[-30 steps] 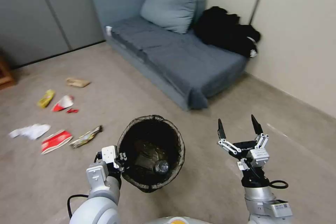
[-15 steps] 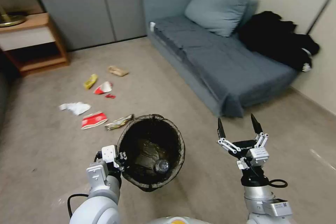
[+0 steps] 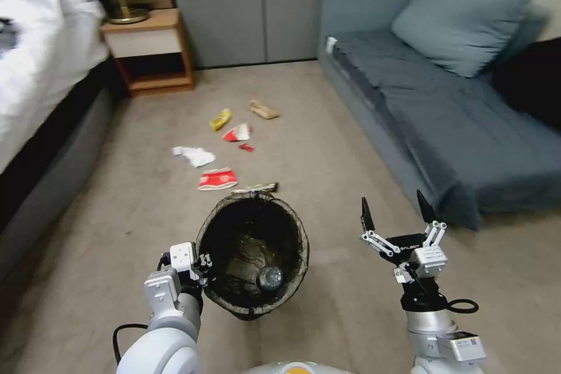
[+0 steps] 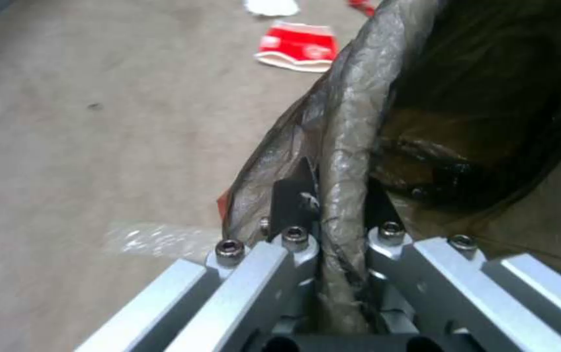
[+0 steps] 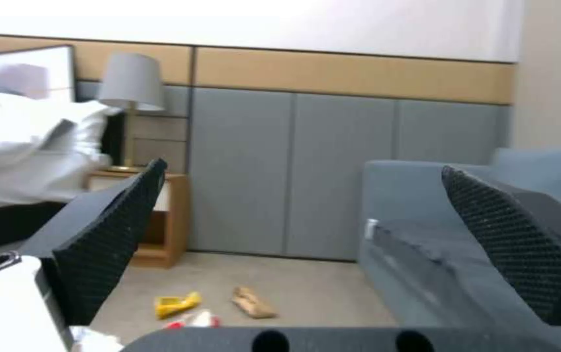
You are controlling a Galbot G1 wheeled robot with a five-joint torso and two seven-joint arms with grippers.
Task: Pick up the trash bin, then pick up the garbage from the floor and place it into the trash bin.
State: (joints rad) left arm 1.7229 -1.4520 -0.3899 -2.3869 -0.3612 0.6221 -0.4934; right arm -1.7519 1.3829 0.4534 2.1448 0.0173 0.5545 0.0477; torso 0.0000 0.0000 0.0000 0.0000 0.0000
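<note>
The trash bin (image 3: pixel 252 257) hung off the floor at lower centre of the head view, tilted, its dark bag liner folded over the rim; a clear bottle (image 3: pixel 270 277) lay inside near the bottom. The left gripper (image 3: pixel 196 262) pinched the rim on the bin's left side; in the left wrist view its fingers (image 4: pixel 291 195) sat pressed on either side of a fold of bag and rim. The right gripper (image 3: pixel 394 214) was raised to the right of the bin, well apart from it, fingers spread and holding nothing. Floor was beige carpet. Litter lay beyond the bin: a foil wrapper (image 3: pixel 255 189) just past the rim, a crushed red-and-white cup (image 3: pixel 217 179), white tissue (image 3: pixel 194 155), a second crushed cup (image 3: pixel 236 132), a small red scrap (image 3: pixel 246 147), a yellow wrapper (image 3: pixel 220 120) and a crumpled brown paper bag (image 3: pixel 263 109) farthest off. Room: grey-blue sofa (image 3: pixel 467 146) with cushion on the right, a bed (image 3: pixel 41 76) with white bedding on the left, a wooden nightstand (image 3: pixel 153 52) against grey wall panels. The right wrist view added a lamp (image 5: pixel 130 88) on the nightstand, plus the yellow wrapper and brown bag between the open fingertips.
</note>
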